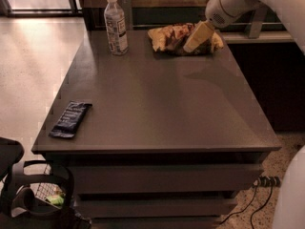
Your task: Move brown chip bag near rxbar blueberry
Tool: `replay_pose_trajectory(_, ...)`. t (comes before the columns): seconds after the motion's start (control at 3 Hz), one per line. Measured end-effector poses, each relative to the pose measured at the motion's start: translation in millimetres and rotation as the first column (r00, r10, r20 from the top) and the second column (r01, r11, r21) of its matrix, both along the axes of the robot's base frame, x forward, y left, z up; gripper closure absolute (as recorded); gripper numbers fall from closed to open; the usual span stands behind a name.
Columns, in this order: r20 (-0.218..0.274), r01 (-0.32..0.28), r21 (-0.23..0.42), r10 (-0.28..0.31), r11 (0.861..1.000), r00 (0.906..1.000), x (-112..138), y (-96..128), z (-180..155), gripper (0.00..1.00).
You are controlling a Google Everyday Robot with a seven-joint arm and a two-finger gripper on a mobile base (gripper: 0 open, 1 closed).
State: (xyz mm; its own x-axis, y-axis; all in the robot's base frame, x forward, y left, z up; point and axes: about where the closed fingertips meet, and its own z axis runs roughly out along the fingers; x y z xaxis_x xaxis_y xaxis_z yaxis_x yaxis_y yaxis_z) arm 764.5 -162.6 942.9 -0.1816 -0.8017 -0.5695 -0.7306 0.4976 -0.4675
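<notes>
Risk: end effector (197, 37) at chip bag (164, 37), grip state cannot be told; slick crinkled foil could slip free on the long haul across surface (157, 104) toward blueberry bar (70, 119).

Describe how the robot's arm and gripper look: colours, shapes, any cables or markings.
The arm is a smooth, rounded white shell with no cables showing. The gripper, by the brown chip bag at the back, is pale tan and tapered.
</notes>
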Motion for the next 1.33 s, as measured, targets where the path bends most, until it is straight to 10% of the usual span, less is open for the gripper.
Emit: replay_pose_trajectory(1.33,-0.046,0.073,0.168,-0.066,0.983,0.9968,90,16,-91,0.01)
